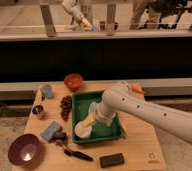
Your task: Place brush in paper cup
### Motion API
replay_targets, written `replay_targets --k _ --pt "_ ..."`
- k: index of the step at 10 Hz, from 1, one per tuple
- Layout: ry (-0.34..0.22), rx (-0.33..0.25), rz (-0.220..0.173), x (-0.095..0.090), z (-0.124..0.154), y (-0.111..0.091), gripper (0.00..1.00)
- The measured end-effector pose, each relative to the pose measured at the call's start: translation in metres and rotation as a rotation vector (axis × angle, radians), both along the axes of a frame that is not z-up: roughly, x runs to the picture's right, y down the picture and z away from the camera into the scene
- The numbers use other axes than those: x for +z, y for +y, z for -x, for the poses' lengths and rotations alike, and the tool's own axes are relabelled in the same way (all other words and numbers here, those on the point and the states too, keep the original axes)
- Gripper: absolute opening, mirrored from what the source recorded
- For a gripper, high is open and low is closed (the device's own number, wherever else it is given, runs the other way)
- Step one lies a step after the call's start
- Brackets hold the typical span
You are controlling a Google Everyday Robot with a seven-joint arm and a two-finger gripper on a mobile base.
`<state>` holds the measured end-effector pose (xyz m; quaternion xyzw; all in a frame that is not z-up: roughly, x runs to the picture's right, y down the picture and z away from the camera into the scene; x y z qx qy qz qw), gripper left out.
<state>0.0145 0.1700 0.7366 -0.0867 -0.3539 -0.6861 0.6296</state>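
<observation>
Gripper (95,119) spread wide, holding nothing, just above pale cream paper cup (83,129). Slim black brush (75,152) lies below-left of it: prob light, stiff, thin. You'd grip mid-handle.

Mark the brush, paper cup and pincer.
brush (77,153), camera view, middle of handle
paper cup (82,130), camera view, its side wall
pincer (92,119), camera view, midway between its tips, right above the paper cup
</observation>
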Motion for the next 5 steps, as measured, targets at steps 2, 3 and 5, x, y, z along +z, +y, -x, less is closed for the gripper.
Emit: replay_targets --k 2,3,5 --pt "-0.001 -0.001 0.0 0.0 0.0006 0.0 0.8" --pt "-0.001 -0.001 0.0 0.0 0.0006 0.0001 0.8" --pt "-0.002 -0.001 0.001 0.0003 0.001 0.0009 0.8"
